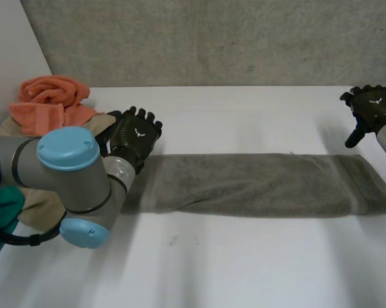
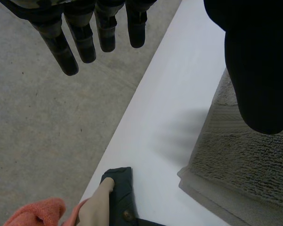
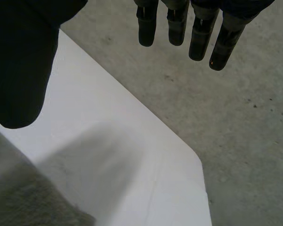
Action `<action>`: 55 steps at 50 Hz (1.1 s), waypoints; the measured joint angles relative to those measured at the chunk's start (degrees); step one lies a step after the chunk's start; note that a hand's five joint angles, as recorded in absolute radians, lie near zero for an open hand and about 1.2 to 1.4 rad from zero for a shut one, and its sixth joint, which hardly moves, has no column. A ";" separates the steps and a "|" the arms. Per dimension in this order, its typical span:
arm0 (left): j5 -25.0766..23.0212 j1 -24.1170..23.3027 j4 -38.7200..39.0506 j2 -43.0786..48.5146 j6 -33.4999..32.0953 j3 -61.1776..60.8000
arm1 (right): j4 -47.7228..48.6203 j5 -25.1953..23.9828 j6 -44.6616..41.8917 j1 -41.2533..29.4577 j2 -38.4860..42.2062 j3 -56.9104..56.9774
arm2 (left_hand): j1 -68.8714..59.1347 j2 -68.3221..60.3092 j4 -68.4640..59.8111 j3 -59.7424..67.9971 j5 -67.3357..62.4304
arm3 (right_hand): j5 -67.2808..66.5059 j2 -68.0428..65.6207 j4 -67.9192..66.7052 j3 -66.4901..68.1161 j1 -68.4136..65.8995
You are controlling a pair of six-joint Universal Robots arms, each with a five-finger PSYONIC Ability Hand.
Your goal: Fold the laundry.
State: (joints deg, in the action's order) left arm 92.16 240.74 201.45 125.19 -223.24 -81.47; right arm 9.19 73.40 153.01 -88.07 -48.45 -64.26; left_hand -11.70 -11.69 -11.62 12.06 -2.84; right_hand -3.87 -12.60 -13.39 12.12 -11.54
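White worktop [image 1: 244,263], grey concrete floor past the back edge. Far left: laundry heap w/ orange towel [image 1: 51,96] on top nearer the back edge, beige cloth [image 1: 38,208] lower down, teal cloth [image 1: 0,205] at the near side, all partly hidden behind left arm [image 1: 64,170]. Next along: left hand [image 1: 135,135], back up, right at the left end of grey towel [image 1: 257,186]. In left wrist view, fingers [image 2: 84,42] straight & slightly apart, thumb [image 2: 256,70] held wide over the towel's end, nothing pinched. Not touching the towel. Near the towel's corner there but apart from it: dark cloth [image 2: 120,186] beside the beige & orange pieces, w/ concrete floor [image 2: 47,122] past the worktop edge. Mid worktop: grey towel folded into a long narrow strip, lying flat, running from the left hand almost to the right edge, w/ stacked layers showing at its left end. Far right: right hand [image 1: 372,106] off toward the back edge, well apart from the towel's right end. In right wrist view, fingers [image 3: 200,33] straight, a bit spread, thumb [image 3: 21,61] apart, holding nothing. Towel's end by the thumb, worktop corner under the fingertips.
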 measured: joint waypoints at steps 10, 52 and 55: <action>-0.25 -0.40 0.19 -3.32 0.08 -4.03 | -14.64 -5.12 -8.01 5.49 -11.48 -12.73 | -0.01 0.00 0.00 0.00 0.00 | 0.00 -0.07 0.00 0.12 0.00; -0.19 0.07 0.68 -11.78 0.25 -10.88 | 4.89 -8.35 -29.91 8.33 -16.41 -21.23 | -0.01 0.00 0.00 0.00 0.00 | -52.91 -54.91 -54.70 55.83 -44.59; -0.06 0.70 0.73 -12.29 0.54 -11.43 | 7.63 -10.50 -28.99 0.51 -17.83 -21.66 | 0.00 0.00 0.00 0.00 0.00 | -52.91 -54.91 -54.71 55.83 -44.59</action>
State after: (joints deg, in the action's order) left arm 92.10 241.44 202.17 112.89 -222.70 -92.90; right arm 16.82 62.91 124.02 -87.56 -66.28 -85.92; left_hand -11.70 -11.69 -11.62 12.06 -2.84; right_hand -56.77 -67.51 -68.09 67.94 -56.12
